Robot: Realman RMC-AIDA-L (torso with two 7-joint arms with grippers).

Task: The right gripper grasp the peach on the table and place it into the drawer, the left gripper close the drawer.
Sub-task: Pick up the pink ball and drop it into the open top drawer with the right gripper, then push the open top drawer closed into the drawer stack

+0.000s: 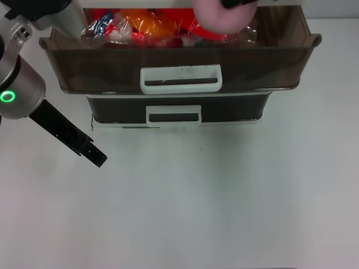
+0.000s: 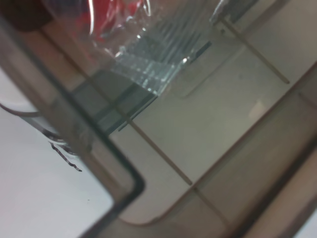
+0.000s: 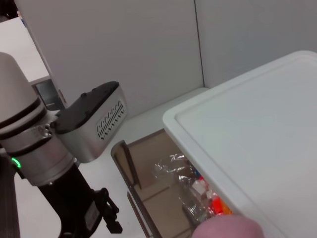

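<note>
The peach (image 1: 223,15) is a soft, matte pink ball, round and smooth, hanging at the 12 o'clock edge of the head view over the open drawer (image 1: 179,61). The right gripper (image 1: 240,3) pinches it from above. Under it lie red and orange packets (image 1: 146,25). At 9 o'clock the left gripper (image 1: 95,156) hovers over the table (image 1: 224,196); I cannot tell its state.
</note>
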